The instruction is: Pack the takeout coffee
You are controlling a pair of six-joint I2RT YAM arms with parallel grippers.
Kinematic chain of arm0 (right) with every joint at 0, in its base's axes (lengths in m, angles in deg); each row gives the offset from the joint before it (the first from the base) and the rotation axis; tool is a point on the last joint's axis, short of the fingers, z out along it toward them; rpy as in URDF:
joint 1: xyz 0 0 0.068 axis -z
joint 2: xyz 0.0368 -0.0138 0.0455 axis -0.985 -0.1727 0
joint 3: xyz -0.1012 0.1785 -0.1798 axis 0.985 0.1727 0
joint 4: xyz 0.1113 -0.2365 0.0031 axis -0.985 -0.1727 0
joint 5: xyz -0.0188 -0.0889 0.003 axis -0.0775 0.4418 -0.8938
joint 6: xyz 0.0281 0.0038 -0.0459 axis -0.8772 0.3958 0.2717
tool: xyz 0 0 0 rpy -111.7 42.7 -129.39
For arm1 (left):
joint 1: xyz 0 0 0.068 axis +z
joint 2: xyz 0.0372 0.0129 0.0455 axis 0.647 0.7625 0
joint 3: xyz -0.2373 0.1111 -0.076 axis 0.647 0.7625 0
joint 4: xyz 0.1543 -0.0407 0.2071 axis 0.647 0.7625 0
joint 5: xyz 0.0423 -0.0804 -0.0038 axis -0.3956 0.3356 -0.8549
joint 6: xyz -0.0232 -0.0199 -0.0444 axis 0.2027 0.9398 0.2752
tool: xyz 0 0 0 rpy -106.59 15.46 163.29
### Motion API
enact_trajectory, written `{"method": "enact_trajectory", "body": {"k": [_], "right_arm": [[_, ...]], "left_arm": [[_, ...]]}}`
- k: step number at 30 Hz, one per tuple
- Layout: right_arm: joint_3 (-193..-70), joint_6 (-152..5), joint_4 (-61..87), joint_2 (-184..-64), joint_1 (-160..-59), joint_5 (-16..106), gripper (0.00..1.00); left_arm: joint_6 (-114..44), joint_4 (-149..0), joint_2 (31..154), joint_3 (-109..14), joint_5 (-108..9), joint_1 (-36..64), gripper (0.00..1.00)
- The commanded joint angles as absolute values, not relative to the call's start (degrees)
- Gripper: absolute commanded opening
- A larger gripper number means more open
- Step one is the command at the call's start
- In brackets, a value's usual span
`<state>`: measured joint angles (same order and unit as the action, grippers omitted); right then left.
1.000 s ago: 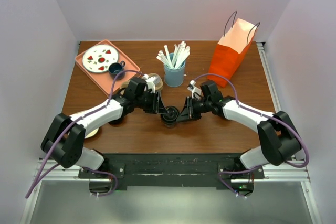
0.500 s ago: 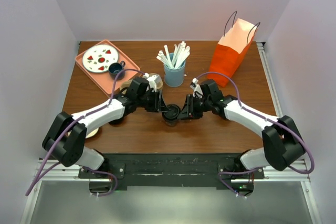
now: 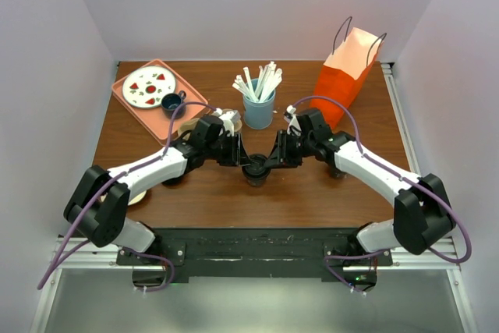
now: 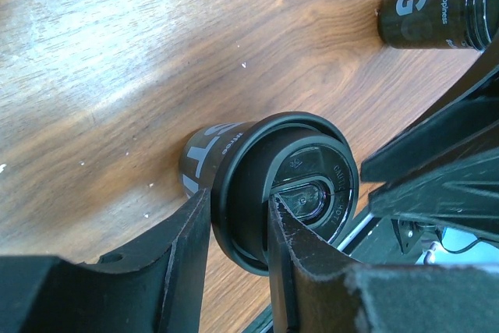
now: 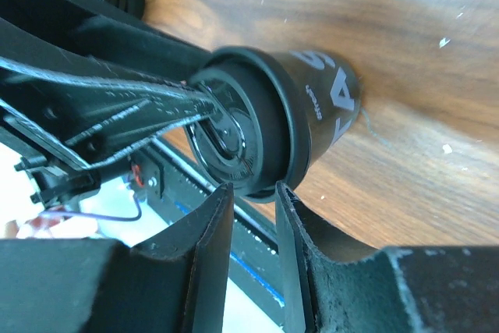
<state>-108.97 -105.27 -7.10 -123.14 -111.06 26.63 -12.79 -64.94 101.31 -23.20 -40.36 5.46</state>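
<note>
While my left fingers (image 4: pixel 183 259) clamp the cup (image 4: pixel 222 150), my right fingers (image 5: pixel 204 259) stand narrowly parted beside it.
Likely light, crushable: squeeze its body gently.

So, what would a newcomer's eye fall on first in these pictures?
First, the black lidded takeout cup at the centre of the brown wooden table, with the left gripper and the right gripper meeting at it from either side. Next, the bright orange paper bag standing at the back right.

Brown wooden table (image 3: pixel 312 200) bearing pink tray (image 3: pixel 178 85), blue cup of stirrers (image 3: pixel 259 111), orange bag (image 3: pixel 339 87), black coffee cup (image 3: pixel 254 171).
</note>
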Motion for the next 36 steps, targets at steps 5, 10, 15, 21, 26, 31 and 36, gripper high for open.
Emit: {"method": "enact_trajectory", "body": {"k": [5, 10, 15, 21, 26, 31, 36], "right_arm": [[-113.8, -102.2, -11.4, -123.0, -111.0, 32.1, 0.31], [-114.2, -102.2, -13.6, -123.1, -111.0, 33.7, 0.29], [-113.6, -102.7, -14.6, -121.8, -111.0, 34.0, 0.28], [-110.8, -103.4, -12.5, -121.9, -111.1, 32.5, 0.29], [-109.1, -105.6, -9.2, -122.9, -111.2, 30.4, 0.28], [-105.9, -106.4, -6.5, -123.4, -111.2, 31.9, 0.27], [-103.8, -105.6, -6.7, -125.0, -111.3, 35.9, 0.24]], "left_arm": [[-17.7, -47.1, 108.6, -17.8, -51.9, 4.4, 0.31], [-17.6, -46.8, 108.8, -17.9, -52.1, 4.3, 0.31], [-17.5, -46.8, 108.6, -17.9, -52.4, 4.2, 0.31], [-17.5, -46.8, 108.6, -17.9, -52.3, 4.2, 0.31], [-17.5, -46.9, 108.8, -17.9, -52.3, 4.2, 0.31], [-17.4, -47.0, 108.7, -17.8, -52.2, 4.2, 0.31], [-17.2, -46.9, 108.8, -17.6, -52.3, 4.2, 0.31]]}}
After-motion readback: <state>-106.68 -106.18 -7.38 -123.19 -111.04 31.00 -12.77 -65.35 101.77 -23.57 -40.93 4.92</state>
